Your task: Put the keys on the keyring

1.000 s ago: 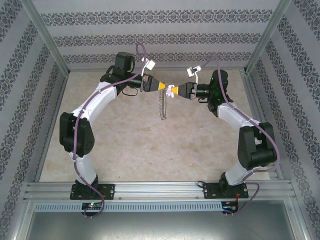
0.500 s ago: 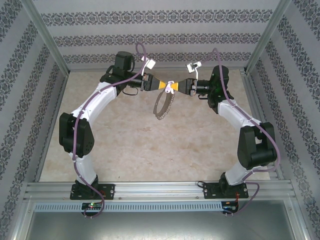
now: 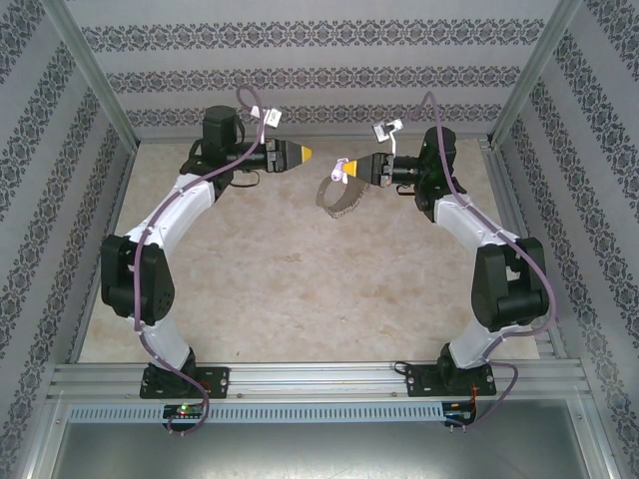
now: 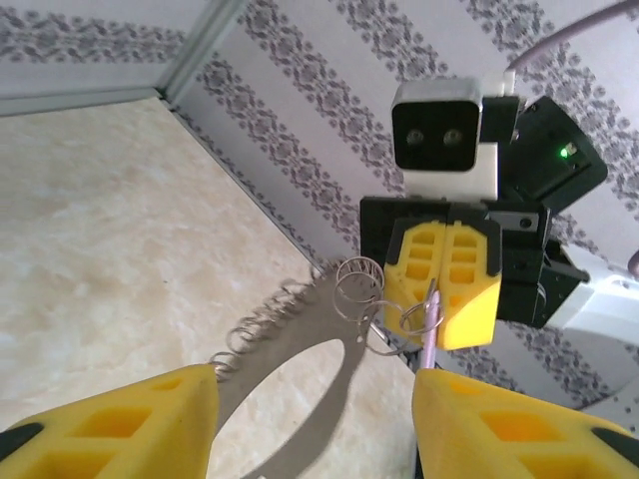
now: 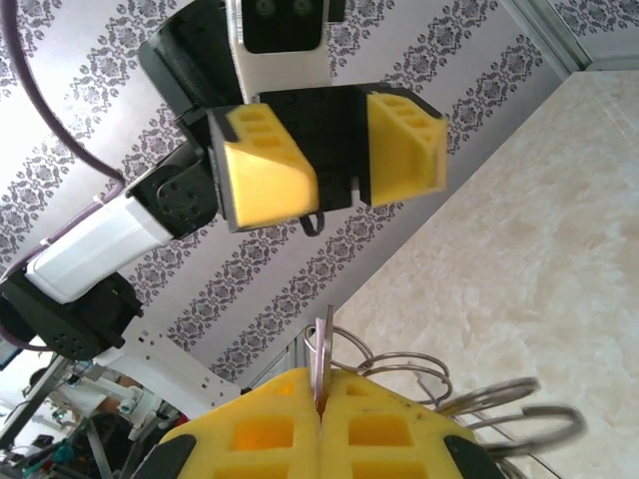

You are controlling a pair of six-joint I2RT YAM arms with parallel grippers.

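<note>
My right gripper (image 3: 344, 172) is shut on a thin pale-purple key (image 4: 428, 341), which stands edge-on between its yellow pads (image 5: 321, 351). The keyring (image 3: 339, 200), a grey hoop fringed with small metal rings, hangs below that gripper over the table. Several wire loops (image 5: 424, 374) show beside the right pads. My left gripper (image 3: 300, 153) is open and holds nothing, a short gap to the left of the right gripper. Its yellow fingers (image 4: 110, 424) are spread wide. From the right wrist, the left gripper (image 5: 337, 165) faces me with its jaws apart.
The beige table (image 3: 300, 289) lies below both arms. Patterned walls (image 3: 319, 75) and metal frame posts (image 3: 95, 80) enclose it on three sides. An aluminium rail (image 3: 319, 379) runs along the near edge by the arm bases.
My left gripper let go at the purple key, opened and drew back to the left. The keyring now hangs from the right gripper alone and has swung round.
</note>
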